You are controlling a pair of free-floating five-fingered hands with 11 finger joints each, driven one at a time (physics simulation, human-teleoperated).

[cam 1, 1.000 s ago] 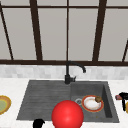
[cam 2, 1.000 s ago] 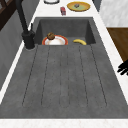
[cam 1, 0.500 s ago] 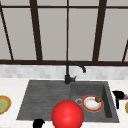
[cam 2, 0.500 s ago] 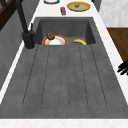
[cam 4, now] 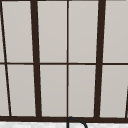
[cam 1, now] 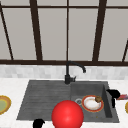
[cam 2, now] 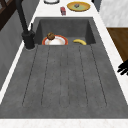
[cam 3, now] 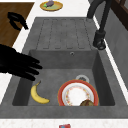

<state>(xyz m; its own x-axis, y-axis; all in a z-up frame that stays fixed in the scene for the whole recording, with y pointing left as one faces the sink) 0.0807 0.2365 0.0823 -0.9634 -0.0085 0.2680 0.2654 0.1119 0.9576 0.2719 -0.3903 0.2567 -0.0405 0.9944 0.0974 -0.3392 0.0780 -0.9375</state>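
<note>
The right robot hand (cam 3: 17, 65) hangs open, fingers straight, near the curved yellow banana (cam 3: 37, 93) in the grey stone sink (cam 3: 62, 60); nothing is picked up yet; the left robot hand (cam 1: 38, 123) floats at the sink's front edge.

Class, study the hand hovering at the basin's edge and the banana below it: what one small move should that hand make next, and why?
Probably move the right hand a little left, farther in over the basin. Its fingers are straight and spread over the basin's near edge, above and apart from the banana, which lies free on the basin floor beside the plate. The left hand hangs near the counter's front edge.
</note>
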